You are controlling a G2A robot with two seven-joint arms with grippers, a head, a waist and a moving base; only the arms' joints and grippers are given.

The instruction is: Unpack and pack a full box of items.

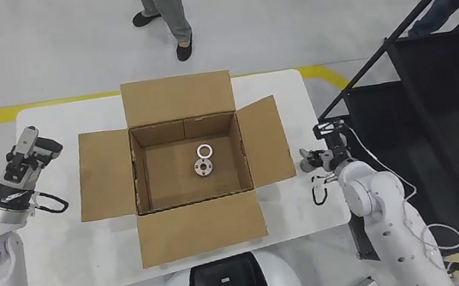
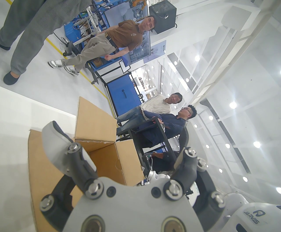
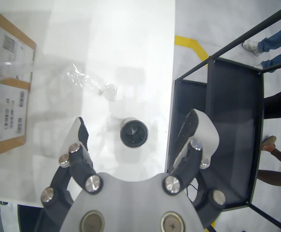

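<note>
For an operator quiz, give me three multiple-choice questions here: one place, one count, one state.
1. Where is the silver cylinder? A) in a bowl B) on the table under the right gripper C) on a chair
2. How many items lie in the cardboard box? A) none B) two C) five
3. The right gripper is: A) open B) shut on the cylinder C) shut, empty
Answers: B, it stands below the spread fingers; B, a ring and a disc; A, fingers wide apart.
</note>
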